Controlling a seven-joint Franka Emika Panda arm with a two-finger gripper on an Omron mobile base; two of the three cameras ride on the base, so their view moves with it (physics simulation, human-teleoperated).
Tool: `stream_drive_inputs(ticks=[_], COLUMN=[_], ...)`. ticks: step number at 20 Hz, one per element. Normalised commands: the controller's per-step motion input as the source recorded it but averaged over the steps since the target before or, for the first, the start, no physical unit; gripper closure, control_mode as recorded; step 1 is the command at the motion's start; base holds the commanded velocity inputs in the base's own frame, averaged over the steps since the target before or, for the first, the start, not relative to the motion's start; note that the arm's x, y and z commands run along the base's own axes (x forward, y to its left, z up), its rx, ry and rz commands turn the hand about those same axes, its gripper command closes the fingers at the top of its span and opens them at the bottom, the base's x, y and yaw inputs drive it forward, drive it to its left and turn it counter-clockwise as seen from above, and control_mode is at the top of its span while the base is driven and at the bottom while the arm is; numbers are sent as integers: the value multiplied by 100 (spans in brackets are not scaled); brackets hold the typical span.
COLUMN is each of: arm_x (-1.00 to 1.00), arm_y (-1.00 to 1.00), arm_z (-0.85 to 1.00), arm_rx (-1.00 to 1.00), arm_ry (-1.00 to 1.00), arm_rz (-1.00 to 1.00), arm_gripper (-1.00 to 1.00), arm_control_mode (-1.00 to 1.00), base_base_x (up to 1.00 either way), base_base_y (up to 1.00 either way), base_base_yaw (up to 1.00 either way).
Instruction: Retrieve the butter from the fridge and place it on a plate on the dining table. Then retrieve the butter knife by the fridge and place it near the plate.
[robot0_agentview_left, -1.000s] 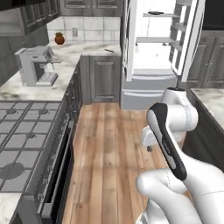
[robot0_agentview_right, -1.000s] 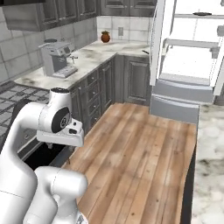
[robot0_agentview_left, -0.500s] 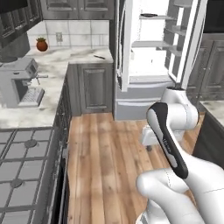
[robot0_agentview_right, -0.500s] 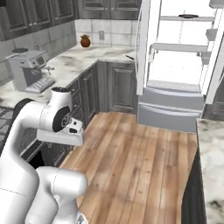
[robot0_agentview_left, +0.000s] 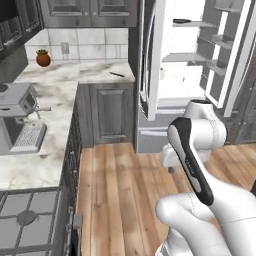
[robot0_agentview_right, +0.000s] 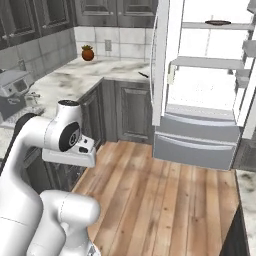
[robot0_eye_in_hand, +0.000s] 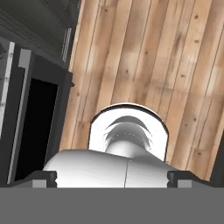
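Nearest the camera, the arm was folded back on itself, elbow high and forearm sloping down, so the hand hung low over the wooden floor. In the hand view the tool pointed straight down at the planks with its two dark tips spread wide and nothing between them. Much of that view was blocked by the robot's own white body. To one side of it ran the dark front of the lower cabinets, too cropped to read.

The floor strip between the cabinet run and the fridge was bare and open. On the robot's left, the stove was cut off by the frame edge, and beyond it a grey coffee machine stood on the marble tabletop. A marble corner at the lower right of the right base view was cropped too far to identify.

Farther on, the fridge stood with its upper doors swung open and its white shelves lit, its grey drawers shut below. A small pale block showed below the middle shelf, at the left edge of the fridge opening. It could have been the butter, but it was too small to be sure. A dark flat thing lay on the top shelf, its shape unclear.

The butter knife lay as a thin dark sliver on the tabletop just beside the fridge. A reddish pot sat well apart from it, against the tiled back wall.
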Motion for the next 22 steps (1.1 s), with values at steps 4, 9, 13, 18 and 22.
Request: stream_drive_inputs(ticks=[4,9,13,18,22], arm_x=[0,0,0,0,0], arm_y=[0,0,0,0,0], arm_z=[0,0,0,0,0], arm_rx=[0,0,0,0,0], arm_ry=[0,0,0,0,0], arm_rz=[0,0,0,0,0], arm_gripper=[-100,-100,-100,-100,-100], arm_control_mode=[100,100,100,100,100], base_base_x=[100,100,55,51,94], base_base_y=[19,0,39,38,20], base_base_yaw=[0,1,0,0,0])
